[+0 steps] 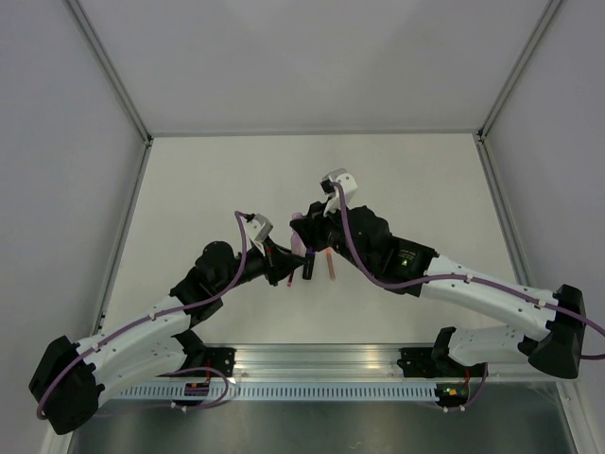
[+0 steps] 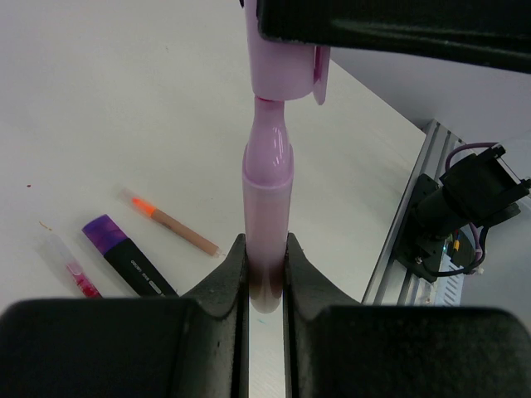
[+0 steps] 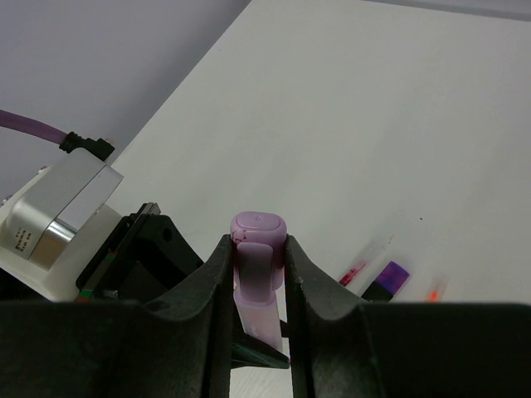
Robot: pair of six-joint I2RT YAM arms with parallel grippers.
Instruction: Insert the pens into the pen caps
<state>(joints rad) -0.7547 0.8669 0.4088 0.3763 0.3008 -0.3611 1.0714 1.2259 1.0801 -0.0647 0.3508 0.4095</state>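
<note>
A pale pink pen (image 2: pixel 267 191) stands up between the pads of my left gripper (image 2: pixel 265 249), which is shut on its lower end. Its narrow tip runs into a matching pink cap (image 2: pixel 282 58). The right wrist view shows that cap (image 3: pixel 259 236) pinched in my right gripper (image 3: pixel 259 249), with the pen's body (image 3: pixel 264 319) hanging below it. Both grippers meet above the table's middle, left (image 1: pixel 286 267) and right (image 1: pixel 307 232). A black pen with a purple end (image 2: pixel 124 257), a thin orange-tipped pen (image 2: pixel 174 224) and a clear red-marked piece (image 2: pixel 70 265) lie on the table.
The white table (image 1: pixel 406 180) is walled on three sides by grey panels with metal posts. An aluminium rail (image 2: pixel 406 240) runs along the near edge, with the right arm's base and cables (image 2: pixel 465 199) mounted on it.
</note>
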